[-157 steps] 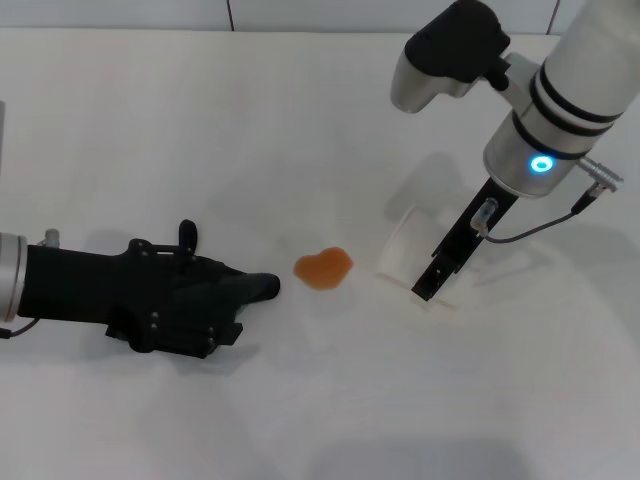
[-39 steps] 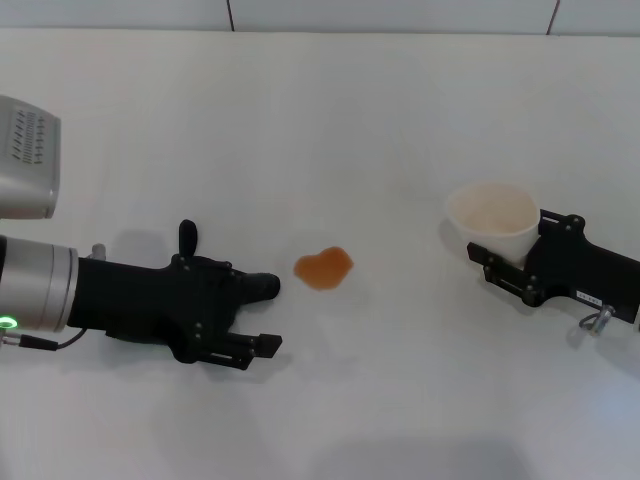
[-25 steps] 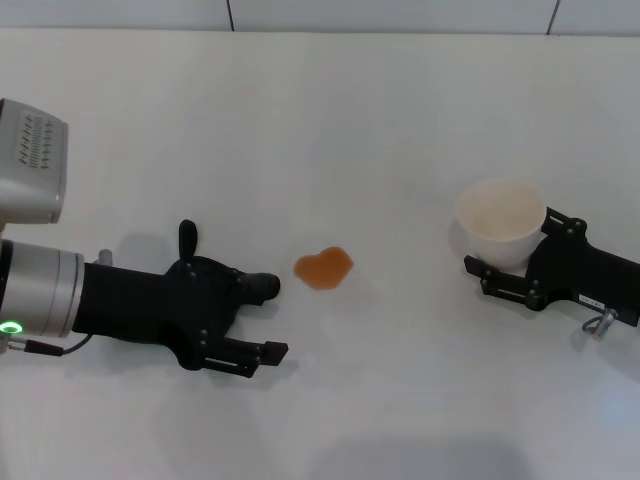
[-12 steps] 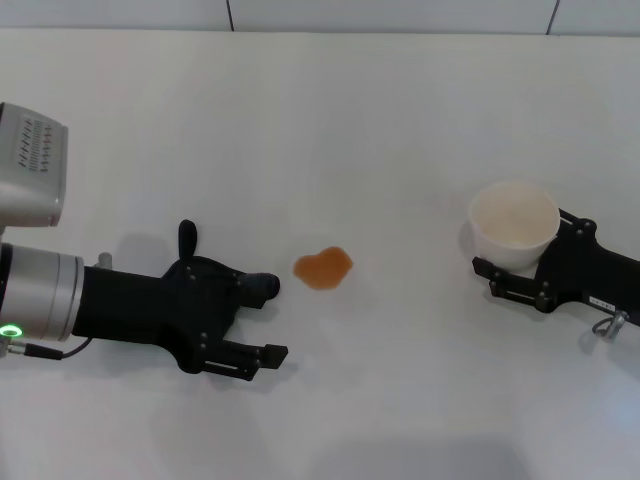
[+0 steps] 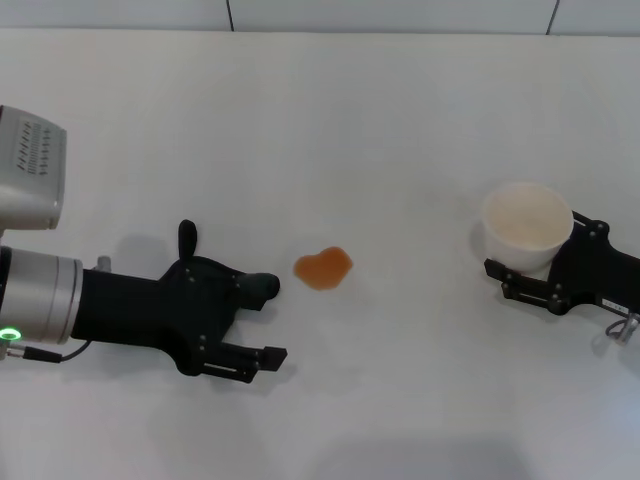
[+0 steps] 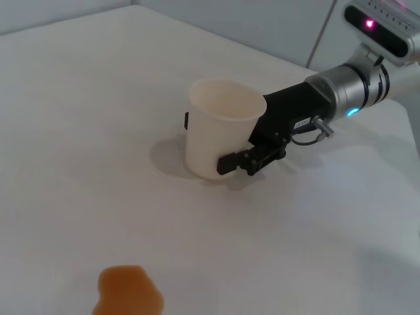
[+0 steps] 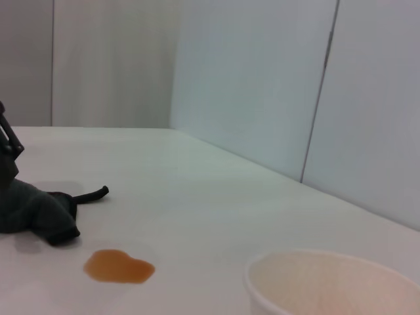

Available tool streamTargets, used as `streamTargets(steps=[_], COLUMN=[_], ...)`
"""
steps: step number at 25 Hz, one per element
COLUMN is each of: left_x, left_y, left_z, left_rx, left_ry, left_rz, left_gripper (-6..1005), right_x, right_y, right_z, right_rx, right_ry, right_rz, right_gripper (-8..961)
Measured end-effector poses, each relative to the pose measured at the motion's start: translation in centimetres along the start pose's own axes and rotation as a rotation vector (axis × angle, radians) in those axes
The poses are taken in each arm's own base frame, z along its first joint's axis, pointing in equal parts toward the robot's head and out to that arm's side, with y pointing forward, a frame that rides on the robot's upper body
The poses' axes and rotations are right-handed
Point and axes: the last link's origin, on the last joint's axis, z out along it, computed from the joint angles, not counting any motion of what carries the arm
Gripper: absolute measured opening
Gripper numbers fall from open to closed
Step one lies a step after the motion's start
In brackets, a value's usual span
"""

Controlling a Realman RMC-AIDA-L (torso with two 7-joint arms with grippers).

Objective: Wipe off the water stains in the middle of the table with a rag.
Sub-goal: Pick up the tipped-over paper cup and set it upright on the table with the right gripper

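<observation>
A broad white desk (image 5: 330,120) fills the head view.

At its left edge the robot's left arm lies low over the surface, a silver cuff giving way to a black left gripper (image 5: 250,320) that points toward the middle. A dark charcoal rag (image 5: 215,290) lies bunched at this gripper. One rounded fold pokes out toward the centre and a thin loop tab stands up on the far side. One black finger (image 5: 250,357) juts out on the near side of the cloth, clear of it. The other finger is lost against the dark fabric, but the fingers are open, not clamped on the rag.

Just right of the rag's tip, near but not touching it, sits the water stain (image 5: 322,267). It is a small orange-amber blotch, roughly heart-shaped, around the middle of the desk. The right wrist view shows the same pair, with a narrow bare strip between cloth and blotch.

Well apart to the right stands a white paper cup (image 5: 527,223), upright, its mouth open. The right gripper (image 5: 525,270) reaches in low from the right edge, and its black fingers are closed around the cup's lower wall, one on each side. The left wrist view shows that grip clearly.
</observation>
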Motion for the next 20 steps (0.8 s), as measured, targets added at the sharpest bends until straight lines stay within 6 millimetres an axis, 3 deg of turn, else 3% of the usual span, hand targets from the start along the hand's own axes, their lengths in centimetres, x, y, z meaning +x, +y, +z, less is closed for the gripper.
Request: streamTargets(steps=[20], left_x=[-0.5], left_y=[0.2], left_z=[-0.2], left_rx=[0.005], left_ry=[0.010], left_rz=[-0.010], left_gripper=[816], right_x=[1.2], right_y=[0.1], right_z=[-1.5], right_rx=[-0.007], right_ry=[0.059], right_rz=[0.021], right_gripper=[816])
